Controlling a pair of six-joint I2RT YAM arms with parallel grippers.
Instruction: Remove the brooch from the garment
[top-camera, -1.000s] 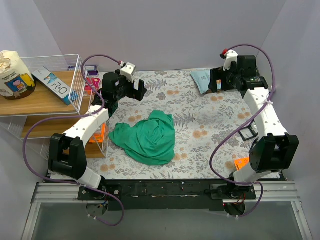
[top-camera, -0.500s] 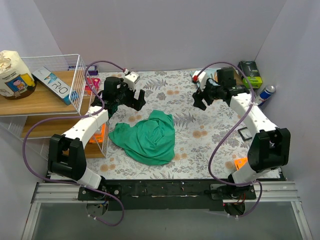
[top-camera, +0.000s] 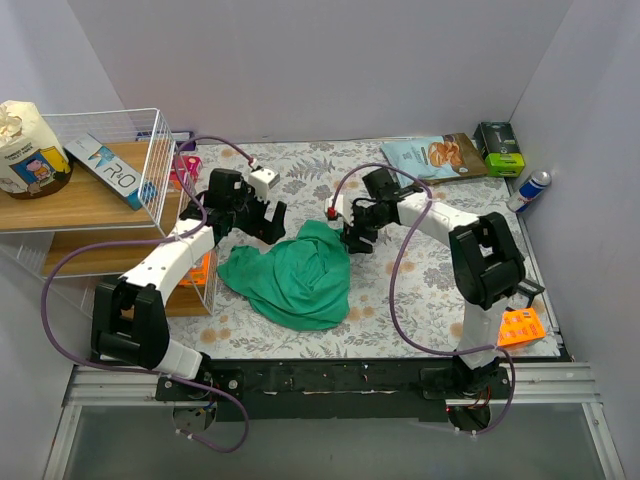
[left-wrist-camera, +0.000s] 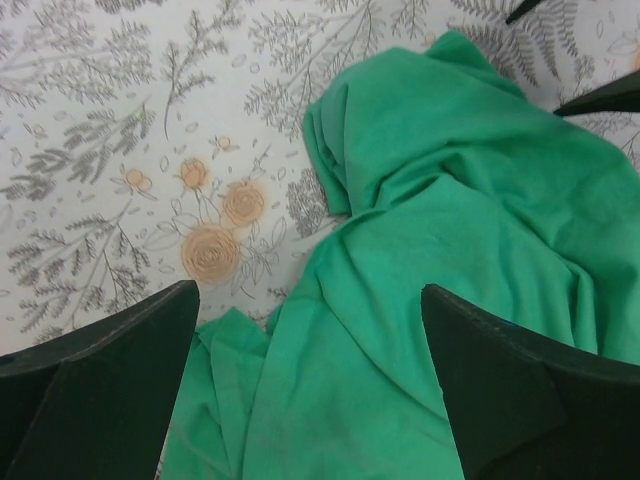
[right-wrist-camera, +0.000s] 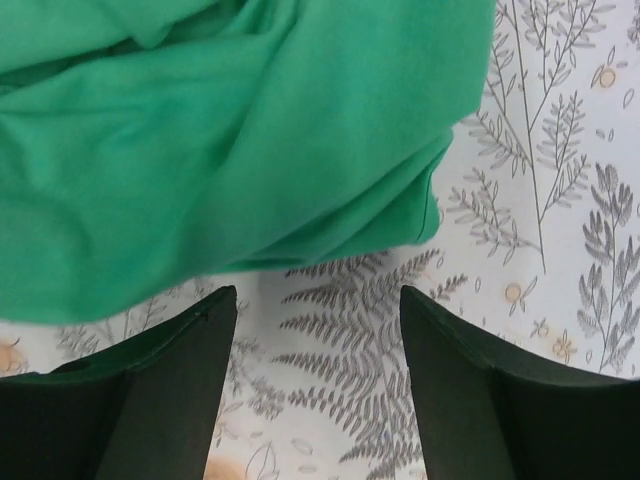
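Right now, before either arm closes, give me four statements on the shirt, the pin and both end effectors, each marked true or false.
1. The garment lies crumpled on the floral mat. True.
2. The left end effector is shut on cloth. False: it is open and grips nothing.
3. The right end effector is open at the garment's edge. True.
4. The brooch shows clearly in the left wrist view. False: no view shows it.
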